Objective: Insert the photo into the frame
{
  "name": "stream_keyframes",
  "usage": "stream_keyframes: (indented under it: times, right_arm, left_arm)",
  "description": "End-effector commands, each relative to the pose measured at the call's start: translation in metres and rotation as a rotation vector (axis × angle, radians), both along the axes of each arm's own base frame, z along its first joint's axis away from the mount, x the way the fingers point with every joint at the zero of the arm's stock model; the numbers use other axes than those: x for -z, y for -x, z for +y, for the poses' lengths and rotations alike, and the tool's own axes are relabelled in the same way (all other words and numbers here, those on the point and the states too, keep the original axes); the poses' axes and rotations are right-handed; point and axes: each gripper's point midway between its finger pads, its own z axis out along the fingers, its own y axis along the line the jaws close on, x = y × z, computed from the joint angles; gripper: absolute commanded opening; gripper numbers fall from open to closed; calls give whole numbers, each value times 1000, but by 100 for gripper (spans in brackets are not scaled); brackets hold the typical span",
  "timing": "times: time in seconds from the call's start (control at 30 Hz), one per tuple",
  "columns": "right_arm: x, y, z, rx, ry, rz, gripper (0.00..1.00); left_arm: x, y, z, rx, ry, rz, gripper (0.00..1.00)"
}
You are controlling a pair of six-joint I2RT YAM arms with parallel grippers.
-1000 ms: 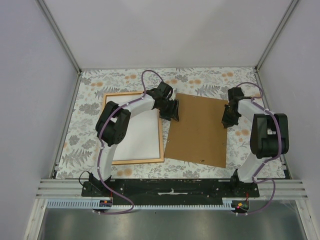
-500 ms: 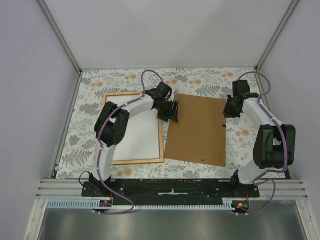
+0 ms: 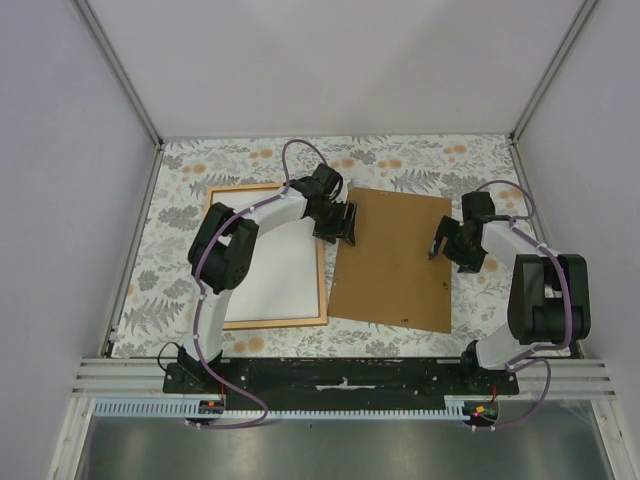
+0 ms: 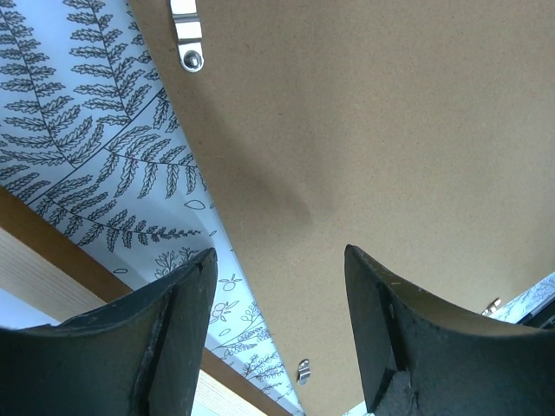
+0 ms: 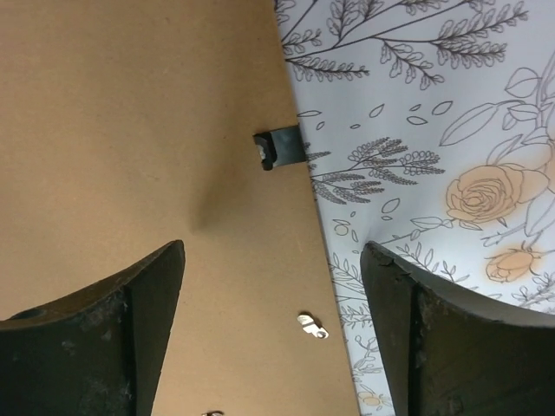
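Lying in the frame (image 3: 280, 323), photo (image 3: 275, 275); white side up

No readable text, labels, brands or numbers in any view. Backing board (image 3: 395, 270) is plain brown, with bare metal clips (image 4: 186, 30). Table cover (image 3: 400, 160) carries only a fern and flower print. The photo (image 3: 285, 278) shows its plain white side up.

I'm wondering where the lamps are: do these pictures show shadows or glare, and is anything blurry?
Top view: soft, even light, no hard shadows; the white photo looks washed out. Left wrist view: a faint shadow on the brown board; the fingers are dark, slightly soft. Right wrist view: similar faint shadow; cloth pattern sharp.
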Motion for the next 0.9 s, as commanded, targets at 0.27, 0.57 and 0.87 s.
stream_keyframes:
  times: [0.27,0.57,0.87]
  right_arm:
    - [-3,-28,50,-30,-345,-189,89]
    - [-9,-32,58,-61,-390,-190,86]
    - [-21,-36,63,-92,-421,-206,86]
  left_arm:
    - [43,40,-5,68,32,194,68]
    - [-5,43,-39,82,204,187,66]
    - [-64,36,-53,75,302,125,65]
